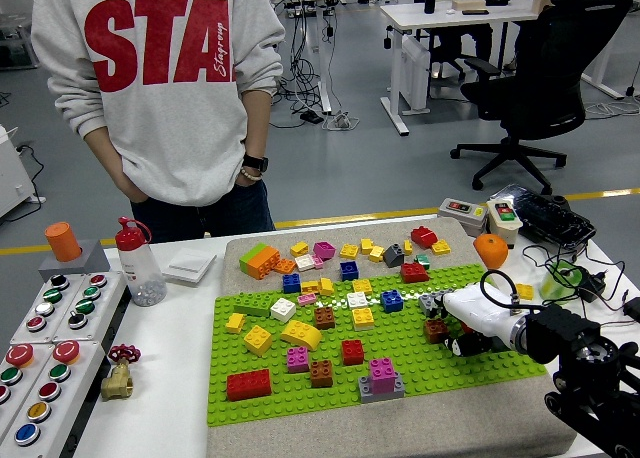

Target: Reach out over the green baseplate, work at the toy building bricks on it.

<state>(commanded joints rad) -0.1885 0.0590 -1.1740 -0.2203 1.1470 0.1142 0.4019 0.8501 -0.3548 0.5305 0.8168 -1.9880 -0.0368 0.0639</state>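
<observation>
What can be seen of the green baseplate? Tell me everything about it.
The green baseplate is a flat, studded plate that looks like plastic, bright lime green. It lies level on a beige mat on the white table, its far edge stepped higher on the right. Loose and stacked bricks in many colours stand on it, among them a long red brick near its front left corner. The right hand reaches in over its right part, at a dark red brick.
</observation>
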